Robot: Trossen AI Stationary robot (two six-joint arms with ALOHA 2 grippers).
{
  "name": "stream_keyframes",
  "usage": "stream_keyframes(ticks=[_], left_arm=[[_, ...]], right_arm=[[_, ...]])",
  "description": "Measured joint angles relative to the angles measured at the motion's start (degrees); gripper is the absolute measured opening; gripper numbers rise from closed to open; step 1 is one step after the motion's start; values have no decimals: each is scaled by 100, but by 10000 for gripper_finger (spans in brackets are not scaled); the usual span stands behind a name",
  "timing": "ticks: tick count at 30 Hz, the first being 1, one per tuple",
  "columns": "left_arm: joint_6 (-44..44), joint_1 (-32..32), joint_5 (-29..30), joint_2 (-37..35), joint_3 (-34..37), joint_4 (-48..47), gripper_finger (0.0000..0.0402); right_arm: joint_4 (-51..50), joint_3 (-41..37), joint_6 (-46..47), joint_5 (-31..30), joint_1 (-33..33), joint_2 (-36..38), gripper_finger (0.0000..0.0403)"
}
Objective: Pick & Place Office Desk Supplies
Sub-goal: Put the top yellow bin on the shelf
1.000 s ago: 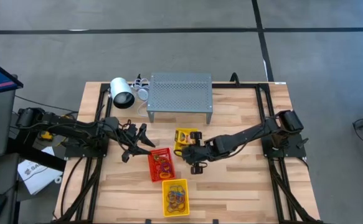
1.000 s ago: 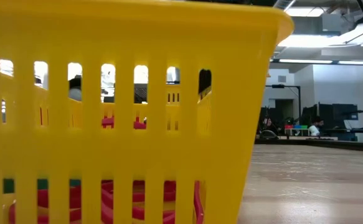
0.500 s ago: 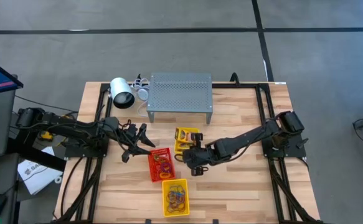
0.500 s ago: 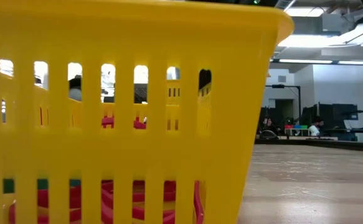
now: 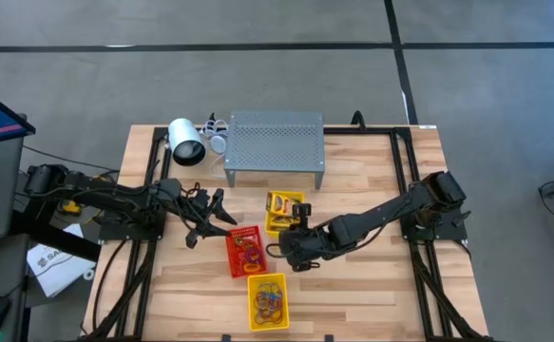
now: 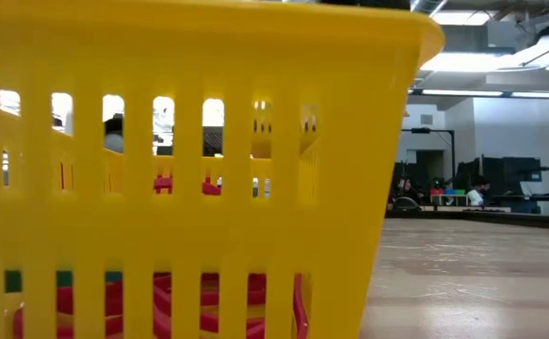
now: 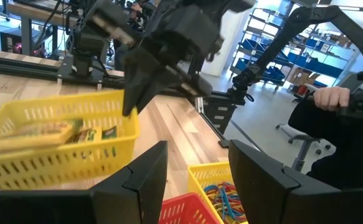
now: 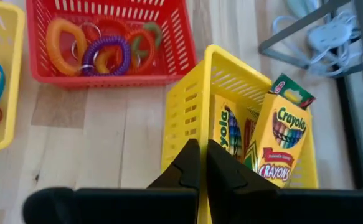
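A: What has changed around the red tray [image 5: 246,251]?

B: In the high view the right gripper [image 5: 294,249] has lifted the yellow crayon tray [image 5: 283,211] near the red tray's right side, with its jaws shut on the yellow tray's rim. Its wrist view shows the crayon boxes [image 8: 282,140] standing in that tray, which is held just beyond the red tray's upper right corner.

A: And the left gripper [image 5: 221,217]?

B: It has not moved; it hovers off the red tray's upper left corner, jaws spread and empty.

A: Where are the other supplies?

B: Coiled rings [image 8: 103,52] lie inside the red tray. Rubber bands [image 5: 269,299] fill a second yellow tray [image 5: 267,282] directly below it on the tabletop [image 5: 372,285].

A: What does this imply?

B: Probably that the crayon tray is being moved. No loose supplies are visible on the tabletop, so sorting seems nearly complete.
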State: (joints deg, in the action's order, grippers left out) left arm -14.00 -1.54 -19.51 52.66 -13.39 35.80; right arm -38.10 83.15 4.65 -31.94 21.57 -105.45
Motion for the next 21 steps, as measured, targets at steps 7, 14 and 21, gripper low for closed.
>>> stream_keyframes(ticks=[7,14,21], left_arm=[[-2,0,0,0,0,-1,167],[-2,0,0,0,0,-20,167],[-4,0,0,0,0,-28,167]], right_arm=[[-675,445,-29,-406,97,0,0],[-982,789,-194,-569,110,0,0],[-1414,1101,-414,-1005,103,0,0]])
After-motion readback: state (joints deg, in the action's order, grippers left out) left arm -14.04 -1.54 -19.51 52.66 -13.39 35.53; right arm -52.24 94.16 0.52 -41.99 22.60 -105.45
